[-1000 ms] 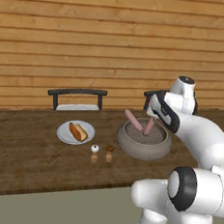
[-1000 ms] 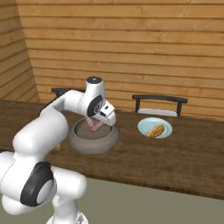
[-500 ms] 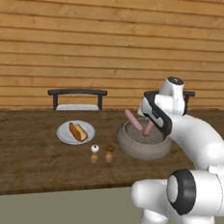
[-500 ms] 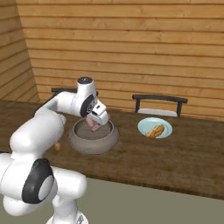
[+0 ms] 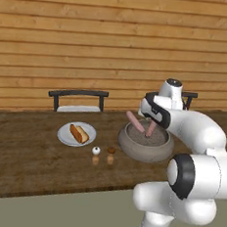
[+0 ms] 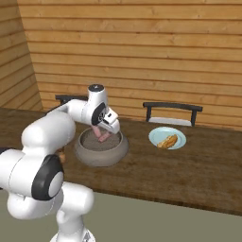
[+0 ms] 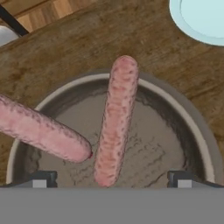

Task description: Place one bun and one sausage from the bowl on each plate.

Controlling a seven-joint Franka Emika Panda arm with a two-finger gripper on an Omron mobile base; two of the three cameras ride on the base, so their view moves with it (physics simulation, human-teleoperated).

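**Open gripper lowered over a bowl holding two sausages**

Compared with a second ago, the white arm has been swung further left and lower, so the hand is now placed above the bowl's middle rather than its right rim. The bowl, the plates and the shakers have not been moved.

From left to right in the left base view, these are seen on the long dark wooden table (image 5: pixel 27 161): one pale grey-white round plate (image 5: pixel 64 134) with one bun already laid on it; two tiny shakers, one white (image 5: pixel 96 151) and one brown (image 5: pixel 111 150), just beside each other; then one large speckled grey stone bowl (image 5: pixel 136 149) with a thick rim. Two pink sausages are counted in the bowl: the left sausage (image 7: pixel 41 133) is leant out over the rim, and the middle sausage (image 7: pixel 114 120) is propped against the far rim.

The two-finger gripper (image 7: pixel 109 180) is held spread wide just above the bowl, with nothing pinched; the middle sausage's lower end lies between the tips.

In the right base view, one pale blue-green round plate (image 6: pixel 158 134) is seen to the bowl's right, with one bun on it.

Two dark chair backs are partly hidden behind the table. The fingers are covered by the hand in both base views. The blue-green plate is cut off at the hand view's corner.
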